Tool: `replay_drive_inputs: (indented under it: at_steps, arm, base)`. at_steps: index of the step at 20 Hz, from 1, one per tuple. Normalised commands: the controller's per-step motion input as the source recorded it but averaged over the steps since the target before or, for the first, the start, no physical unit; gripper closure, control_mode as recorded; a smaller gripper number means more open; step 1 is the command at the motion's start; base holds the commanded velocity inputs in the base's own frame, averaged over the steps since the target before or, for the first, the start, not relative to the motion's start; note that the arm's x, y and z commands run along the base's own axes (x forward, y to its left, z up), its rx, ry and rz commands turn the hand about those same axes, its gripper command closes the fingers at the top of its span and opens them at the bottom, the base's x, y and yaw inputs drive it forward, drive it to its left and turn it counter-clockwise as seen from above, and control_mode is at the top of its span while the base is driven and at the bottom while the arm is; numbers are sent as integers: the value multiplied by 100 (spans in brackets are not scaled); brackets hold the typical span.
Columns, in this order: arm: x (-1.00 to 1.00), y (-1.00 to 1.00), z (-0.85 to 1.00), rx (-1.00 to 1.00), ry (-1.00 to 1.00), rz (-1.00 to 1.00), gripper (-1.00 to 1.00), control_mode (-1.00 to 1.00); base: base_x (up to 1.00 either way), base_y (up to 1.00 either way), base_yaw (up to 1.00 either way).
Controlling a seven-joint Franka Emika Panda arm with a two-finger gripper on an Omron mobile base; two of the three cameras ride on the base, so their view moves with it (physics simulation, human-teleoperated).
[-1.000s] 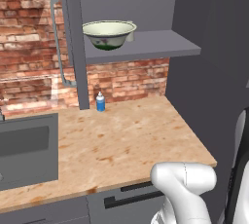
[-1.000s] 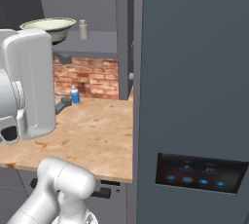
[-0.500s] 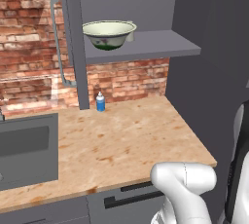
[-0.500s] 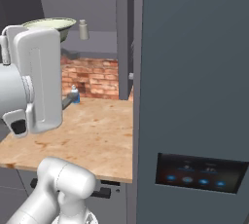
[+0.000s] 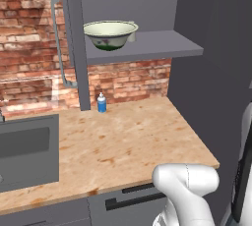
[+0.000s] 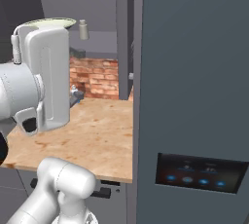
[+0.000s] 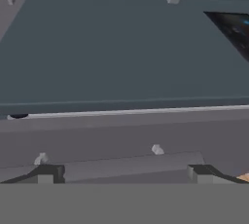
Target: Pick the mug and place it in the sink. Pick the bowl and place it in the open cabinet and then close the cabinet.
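Swinging rightward across the right base view, the arm [image 6: 46, 77] has its big white link a bit further over and higher than a second ago; counter, shelf and bowl sit exactly where they were, so the base is parked and only the arm is travelling

Cabinet [image 5: 197, 14] is open, its door [image 5: 76, 38] standing edge-on out over the counter [image 5: 128, 141], long bar handle [image 5: 58, 38] on its left face. Sink [image 5: 29, 146] sits at the left end of the counter; whether the mug lies in it I cannot tell from the part of the basin in view

Bowl [image 5: 110, 34] stands upright on the cabinet shelf [image 5: 157, 48], near its front left corner, nothing touching it. So the bowl part reads as done and what's left looks like closing the door

Gripper [image 7: 126, 173] has its fingertips [image 7: 48, 173] spread wide with nothing between them, facing a flat dark grey panel close up; can't say if that panel is the door or the tall grey appliance [image 6: 194, 96] on the right. My read: the arm is repositioning for the door push, free of the bowl

Small blue bottle [image 5: 101, 103] stands on the counter lower than the foot of the door, clear of the door's sweep path
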Motion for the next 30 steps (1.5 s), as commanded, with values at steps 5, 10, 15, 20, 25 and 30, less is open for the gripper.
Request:
replay_drive_inputs:
  at_steps: [5,10,15,20,25,30]
  arm:
    - [6,0,0,0,0,11,-100,-100]
    - [6,0,0,0,0,11,-100,-100]
    - [8,0,0,0,0,4,-100,-100]
    - [13,0,0,0,0,0,-100,-100]
    - [2,0,0,0,0,0,-100,-100]
    - [9,0,0,0,0,0,-100,-100]
  base:
    - [0,0,0]
    - [0,0,0]
    - [0,0,0]
    - [0,0,0]
    - [0,0,0]
    - [0,0,0]
